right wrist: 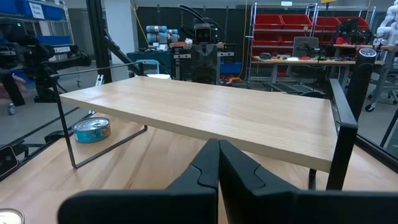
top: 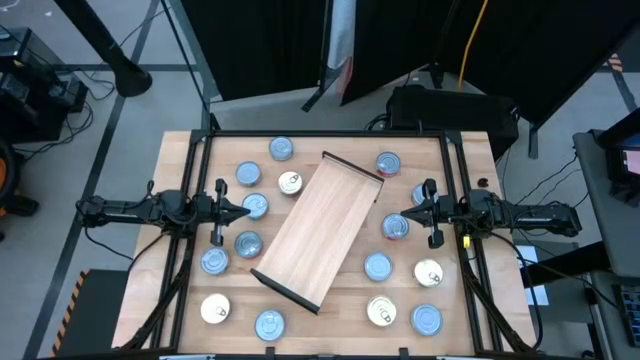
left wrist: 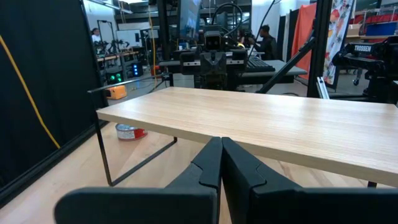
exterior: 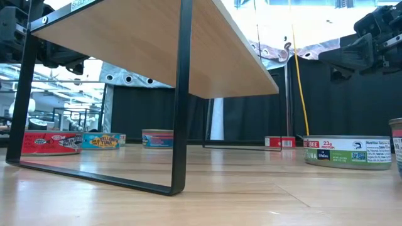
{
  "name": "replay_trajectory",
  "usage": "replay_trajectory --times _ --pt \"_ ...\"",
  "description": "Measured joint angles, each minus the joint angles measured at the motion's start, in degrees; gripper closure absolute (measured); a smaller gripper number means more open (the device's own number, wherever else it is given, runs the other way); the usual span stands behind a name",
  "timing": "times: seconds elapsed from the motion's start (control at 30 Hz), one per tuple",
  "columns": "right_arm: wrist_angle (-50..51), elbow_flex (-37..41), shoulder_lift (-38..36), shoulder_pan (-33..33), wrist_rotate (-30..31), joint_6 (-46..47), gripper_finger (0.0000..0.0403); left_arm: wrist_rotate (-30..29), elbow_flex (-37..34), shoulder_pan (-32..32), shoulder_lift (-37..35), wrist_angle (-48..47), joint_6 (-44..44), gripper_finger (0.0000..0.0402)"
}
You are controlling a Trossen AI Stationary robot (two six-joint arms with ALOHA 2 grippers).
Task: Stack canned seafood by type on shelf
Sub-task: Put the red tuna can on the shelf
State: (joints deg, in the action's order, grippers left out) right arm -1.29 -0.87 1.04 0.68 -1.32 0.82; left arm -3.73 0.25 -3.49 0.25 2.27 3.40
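Both grippers, left (top: pixel 248 210) and right (top: pixel 388 215), hover clenched and empty, arms stretched level toward the shelf (top: pixel 320 230) between them. Tins (top: pixel 248 174) lie scattered around it

Bare wooden shelf (top: pixel 322 229) lying diagonal mid-table, tins (top: pixel 378 266) scattered flat around it

Shelf (top: pixel 325 225): pale wood, dark end rails. Tins (top: pixel 377 265) mostly blue-topped; 5 o'clock tin (top: pixel 381 312) pale silver-gold, probably.
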Motion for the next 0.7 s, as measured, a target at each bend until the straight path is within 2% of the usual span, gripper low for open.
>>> replay_trajectory --times 0.3,0.57,0.7 --pt "-1.1 0.1 0.0 0.0 0.0 0.1 0.0403 0.0 0.0 0.0 0.0 0.0 0.0 0.0388" --pt "-1.0 0.0 0.0 0.0 0.0 5.7 0.0403 0.0 0.0 0.0 0.0 0.0 0.3 0.0388" --pt "0.1 -2.9 0.1 0.0 1.6 6.1 0.0403 0.0 0.0 0.0 0.0 0.0 0.3 0.0388"
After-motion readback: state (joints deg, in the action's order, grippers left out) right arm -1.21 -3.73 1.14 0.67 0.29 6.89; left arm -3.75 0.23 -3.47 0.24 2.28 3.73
